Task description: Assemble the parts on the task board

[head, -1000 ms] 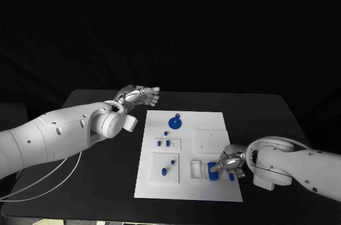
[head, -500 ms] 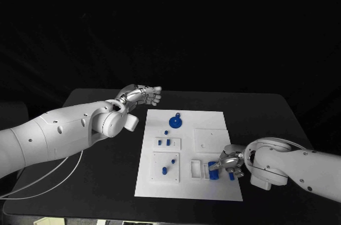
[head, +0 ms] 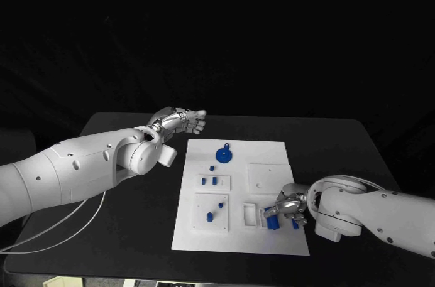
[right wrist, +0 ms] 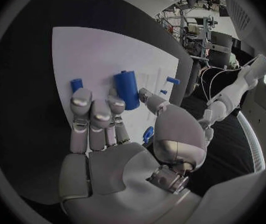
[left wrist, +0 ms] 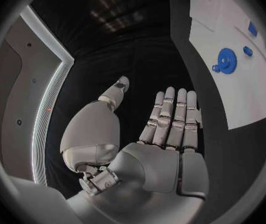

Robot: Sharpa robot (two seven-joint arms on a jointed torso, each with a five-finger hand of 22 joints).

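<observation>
White task board (head: pixel 272 154) lies mid-table on the black table (head: pixel 335 142), long side running away from me. My right hand (head: pixel 286 209) is down over its near right corner, fingers bent around a blue cylinder (head: pixel 272 218). The head view hides the contact; my right wrist view shows the blue cylinder (right wrist: pixel 127 88) on its side at my fingertips (right wrist: pixel 115 103), with the thumb near its side (whether I actually grip it, I cannot tell). A small blue peg (right wrist: pixel 76 84) lies beside it, and the head view places that small blue peg (head: pixel 295 225) at the board's right edge.

My left hand (head: pixel 181 120) hangs off the board's far left corner, above bare table. The left wrist view gives the left hand (left wrist: pixel 164 144) flat, fingers straight and together, thumb out, holding nothing. It also catches the blue gear (left wrist: pixel 227 61), which the head view puts on the blue gear's (head: pixel 223 156) far-end spot.
</observation>
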